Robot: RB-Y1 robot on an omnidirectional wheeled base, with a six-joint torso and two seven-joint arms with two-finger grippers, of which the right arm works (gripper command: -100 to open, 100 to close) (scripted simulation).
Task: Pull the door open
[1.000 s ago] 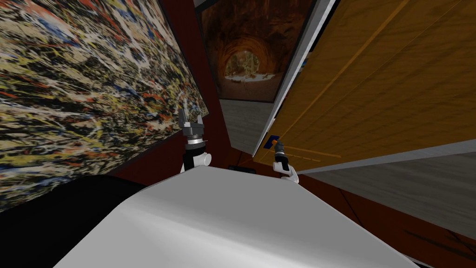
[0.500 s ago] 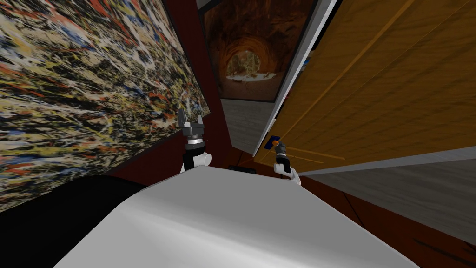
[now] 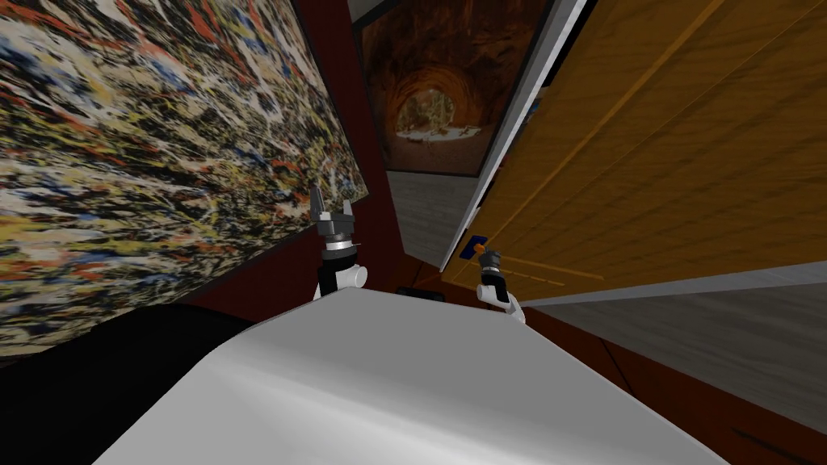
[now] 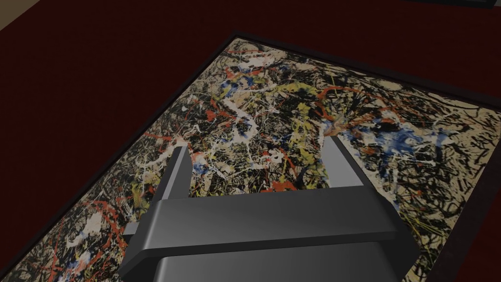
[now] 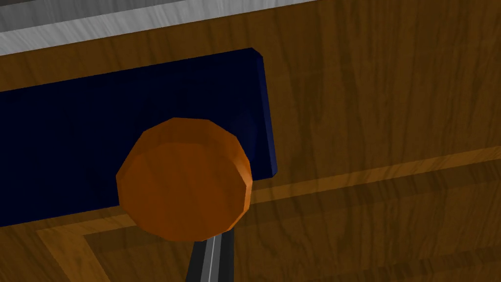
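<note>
Right tool [image 3: 483, 253] at the knob [image 5: 183, 178], low on the wooden door [image 3: 662, 145] to my right. The knob is orange and stands on a dark blue plate [image 5: 73, 137] near the door's grey-edged side.

Right wrist view: the tool's fingers [image 5: 211, 262] lie close together and run up behind the knob, tips hidden. Judged clenched on the knob, probably at its neck.

Left tool [image 4: 257, 147] is raised beside the splatter painting [image 3: 145, 161] on the dark red wall [image 3: 339, 97]. It is released, blades wide apart with nothing between them. It is idle.

Change over the last second:
- The whole head picture has turned a little. The painting has risen on my left and the door's lower edge has sunk on my right.
- That is my own move, base or torso, not the room's.
- The right forearm has drawn slightly down and back toward my chest.
- The knob has stayed at the tool's tip throughout.
- The gap beside the door's edge reads about the same, so I cannot tell any swing from my own turn.

Meaning: the grip seems to hold and the pull looks to be under way. The door's travel so far is slight at best, and most of the opening is still to do. The hold on a round knob is small and could slip if the pull drifts off the door's arc.
</note>
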